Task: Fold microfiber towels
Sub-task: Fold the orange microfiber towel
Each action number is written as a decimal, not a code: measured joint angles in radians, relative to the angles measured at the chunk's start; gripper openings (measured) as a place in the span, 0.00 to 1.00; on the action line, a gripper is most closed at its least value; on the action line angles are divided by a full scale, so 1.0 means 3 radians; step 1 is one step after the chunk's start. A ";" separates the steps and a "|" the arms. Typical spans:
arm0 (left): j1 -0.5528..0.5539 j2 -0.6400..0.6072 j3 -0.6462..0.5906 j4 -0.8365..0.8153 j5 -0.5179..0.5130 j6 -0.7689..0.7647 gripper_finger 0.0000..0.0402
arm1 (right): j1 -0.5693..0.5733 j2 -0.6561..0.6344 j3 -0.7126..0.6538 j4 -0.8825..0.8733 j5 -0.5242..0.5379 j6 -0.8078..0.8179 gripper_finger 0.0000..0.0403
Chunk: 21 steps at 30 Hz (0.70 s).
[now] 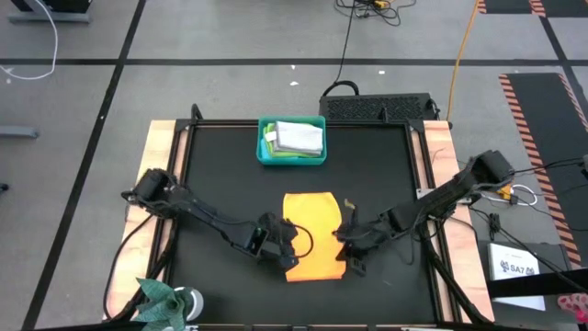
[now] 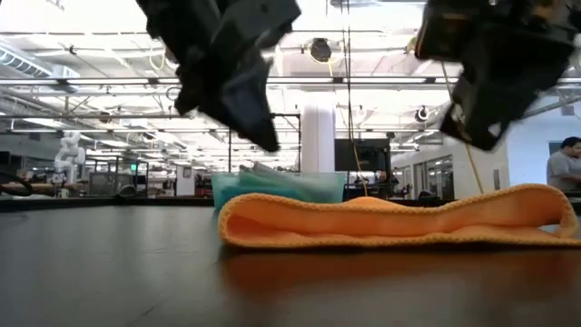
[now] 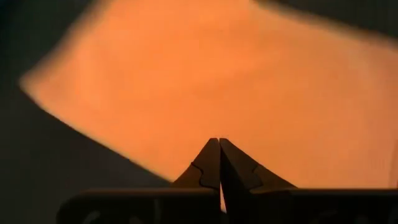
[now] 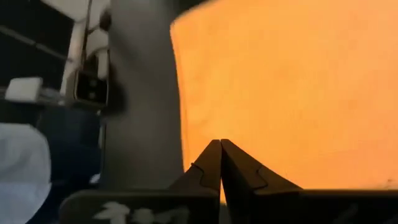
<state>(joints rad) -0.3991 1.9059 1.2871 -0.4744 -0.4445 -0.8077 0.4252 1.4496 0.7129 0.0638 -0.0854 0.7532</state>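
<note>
An orange-yellow microfiber towel lies on the black table near its middle. It is folded over on itself, with the rounded fold toward the table's left and two layers showing in the low view. My left gripper hangs shut just above the towel's left edge, clear of the cloth. My right gripper hangs shut above the towel's right edge, also clear. In the low view both sets of fingertips, left and right, stand well above the towel.
A teal plastic bin at the far middle of the table holds folded cloths, a light grey one on top. A green leafy thing sits at the near left corner. A person stands in the room beyond.
</note>
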 joint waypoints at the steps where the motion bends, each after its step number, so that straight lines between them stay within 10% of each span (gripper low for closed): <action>1: 0.0001 -0.0077 0.0003 -0.0056 -0.0131 -0.0008 0.00 | -0.0026 -0.0086 -0.0004 -0.0039 0.0070 -0.0053 0.00; 7: 0.0253 -0.0306 -0.0002 -0.0615 -0.0474 -0.0102 0.00 | -0.0416 -0.0457 0.0000 -0.0296 0.0364 -0.0379 0.00; 21: 0.1405 -0.0270 -0.0003 -0.0531 0.0828 0.0313 0.12 | -0.1676 -0.0439 0.0000 -0.0736 -0.0076 -0.0948 0.21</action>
<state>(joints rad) 0.0222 1.8248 1.2861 -0.6337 -0.1961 -0.7138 -0.0776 1.3179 0.7128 -0.1569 -0.1081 0.4689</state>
